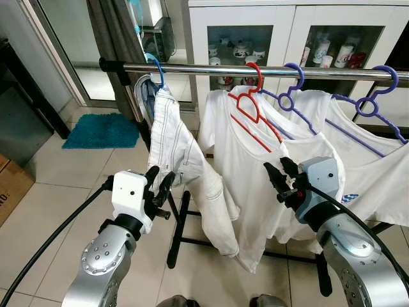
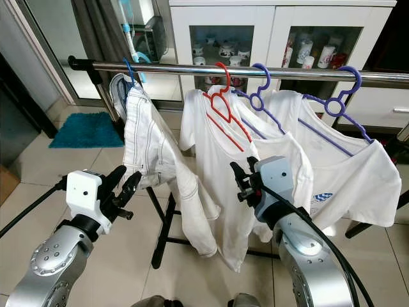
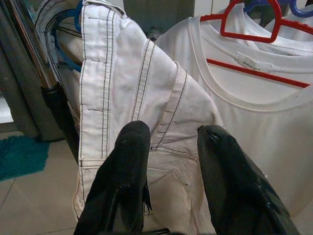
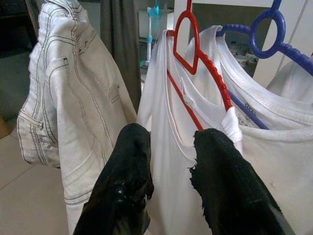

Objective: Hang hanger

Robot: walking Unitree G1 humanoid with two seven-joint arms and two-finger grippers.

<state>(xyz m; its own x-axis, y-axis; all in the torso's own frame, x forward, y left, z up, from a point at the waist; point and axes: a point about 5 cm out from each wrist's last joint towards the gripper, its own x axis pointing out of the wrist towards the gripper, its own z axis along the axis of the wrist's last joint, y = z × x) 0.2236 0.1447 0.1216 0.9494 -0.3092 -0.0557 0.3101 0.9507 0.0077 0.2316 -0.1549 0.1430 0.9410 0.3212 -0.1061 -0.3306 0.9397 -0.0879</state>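
A steel rail (image 1: 268, 70) carries a blue hanger (image 1: 155, 69) with a white denim jacket, a red hanger (image 1: 254, 102) with a white T-shirt (image 1: 246, 173), and two purple hangers (image 1: 291, 89) with more white shirts. My left gripper (image 1: 160, 185) is open, just in front of the jacket. Open too, my right gripper (image 1: 278, 173) is held in front of the red-hanger shirt, with nothing between its fingers (image 4: 129, 171).
The rack's black legs (image 1: 176, 230) stand on the tiled floor below the clothes. Behind the rail is a white glass-door cabinet (image 1: 281, 32) with cups. A teal mat (image 1: 102, 130) lies at the back left, and a cardboard box (image 1: 9, 182) sits at the left edge.
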